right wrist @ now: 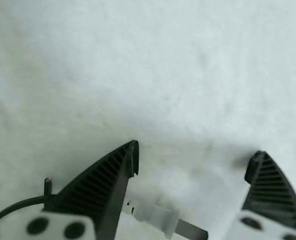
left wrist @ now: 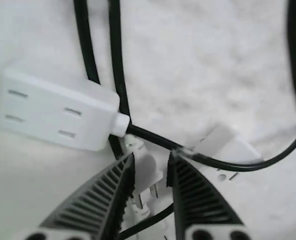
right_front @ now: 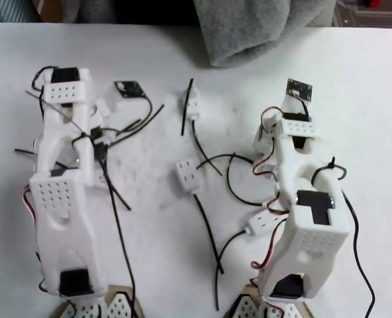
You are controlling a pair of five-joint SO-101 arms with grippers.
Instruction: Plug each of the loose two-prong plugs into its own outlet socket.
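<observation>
Black ribbed fingers (left wrist: 113, 195) of the left gripper (left wrist: 150, 160) are pinching a two-prong plug (left wrist: 144, 172) just beside the outlet block (left wrist: 58, 110), probably to aim its prongs, while the right gripper (right wrist: 196, 152) is hovering spread wide over a second plug (right wrist: 158, 216).

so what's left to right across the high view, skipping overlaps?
left arm → small black square module → white socket block → right arm
</observation>
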